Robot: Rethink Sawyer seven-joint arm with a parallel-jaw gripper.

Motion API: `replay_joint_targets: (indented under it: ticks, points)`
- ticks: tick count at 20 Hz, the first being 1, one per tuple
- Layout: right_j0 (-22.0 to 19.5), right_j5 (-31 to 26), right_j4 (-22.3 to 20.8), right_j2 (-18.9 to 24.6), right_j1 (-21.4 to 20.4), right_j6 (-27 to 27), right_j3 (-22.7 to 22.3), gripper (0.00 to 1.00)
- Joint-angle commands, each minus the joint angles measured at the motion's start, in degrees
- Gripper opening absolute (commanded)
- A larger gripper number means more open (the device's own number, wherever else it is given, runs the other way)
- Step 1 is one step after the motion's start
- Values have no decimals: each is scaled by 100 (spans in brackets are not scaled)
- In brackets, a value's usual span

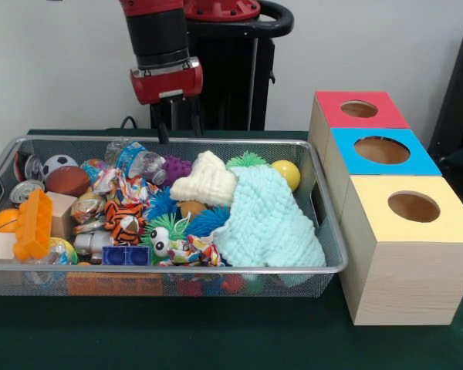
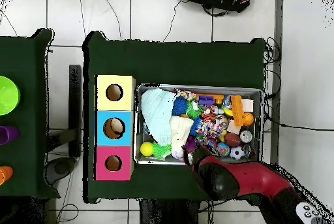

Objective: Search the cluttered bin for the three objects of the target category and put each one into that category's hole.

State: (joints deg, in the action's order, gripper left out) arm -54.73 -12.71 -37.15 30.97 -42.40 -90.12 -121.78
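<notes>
Wire-mesh bin (image 1: pixel 324 223) packed with soft clutter: knitted mint cloth (image 1: pixel 270 220), cream waffle cloth (image 1: pixel 207 179), spiky rubber balls; clear crinkled bottle (image 1: pixel 135 159) with blue label lies at far side, just below gripper (image 1: pixel 176 123); its prongs apart, empty; blue-topped box's hole (image 1: pixel 382 149) sits right of bin.

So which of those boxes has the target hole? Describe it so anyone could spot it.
Beside the wire bin stands a row of three pale wooden boxes. The hole is in the middle one, the blue-topped box, between the red-topped box and the yellow-topped box.
</notes>
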Motion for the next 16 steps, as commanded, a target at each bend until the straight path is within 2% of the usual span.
replay_joint_targets:
  ticks: [1,3,8,16]
  points:
    - [-202,-260,-79,404,573,198,1044,100]
    - [-228,-347,-33,440,478,219,1046,100]
    - [-263,-811,148,596,-147,440,1043,100]
    - [-522,-1171,243,903,-272,711,1010,100]
